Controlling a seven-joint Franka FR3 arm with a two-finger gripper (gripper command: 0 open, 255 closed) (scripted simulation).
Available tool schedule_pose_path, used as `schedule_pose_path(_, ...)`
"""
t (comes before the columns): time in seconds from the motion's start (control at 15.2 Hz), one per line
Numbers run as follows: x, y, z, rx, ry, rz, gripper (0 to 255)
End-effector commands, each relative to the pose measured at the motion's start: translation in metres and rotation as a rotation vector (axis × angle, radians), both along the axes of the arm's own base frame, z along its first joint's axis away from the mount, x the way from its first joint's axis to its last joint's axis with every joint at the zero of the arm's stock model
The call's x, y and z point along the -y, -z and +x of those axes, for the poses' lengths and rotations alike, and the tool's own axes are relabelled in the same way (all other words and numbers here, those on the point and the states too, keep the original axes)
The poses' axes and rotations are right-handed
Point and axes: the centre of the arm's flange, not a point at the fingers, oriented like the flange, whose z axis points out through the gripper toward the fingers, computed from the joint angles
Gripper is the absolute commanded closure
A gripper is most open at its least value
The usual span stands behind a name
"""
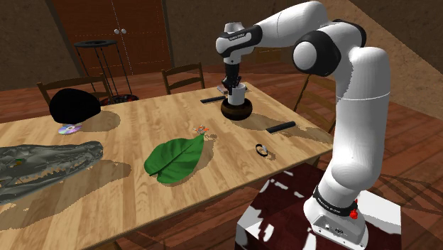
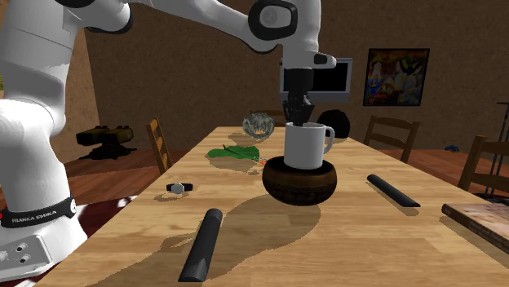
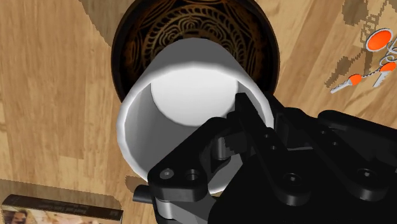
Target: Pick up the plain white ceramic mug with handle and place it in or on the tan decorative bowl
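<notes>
Closest to the lens in the wrist view, my tool (image 3: 247,113) is closed on the white mug (image 3: 191,89), one black finger inside the rim, pinching its wall. Past it I see the mug's plain white floor. The mug stands upright in the dark brown patterned bowl (image 3: 162,35), its base sunk below the bowl's rim, handle toward the second exterior view's right. Both sit mid-frame there on the wooden table (image 2: 343,236).
</notes>
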Motion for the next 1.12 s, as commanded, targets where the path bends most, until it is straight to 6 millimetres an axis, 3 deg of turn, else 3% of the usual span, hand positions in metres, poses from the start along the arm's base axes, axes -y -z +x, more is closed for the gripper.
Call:
schedule_pose_path(0.0,0.0,0.0,0.0,0.001,0.0,0.0,255)
schedule_pose_path(0.07,0.0,0.0,0.0,0.001,0.0,0.0,0)
schedule_pose_path(0.4,0.0,0.0,0.0,0.001,0.0,0.0,0)
schedule_pose_path(0.66,0.0,-0.05,0.001,0.001,0.0,0.0,0)
schedule_pose_path(1.06,0.0,-0.05,0.001,0.001,0.0,0.0,0)
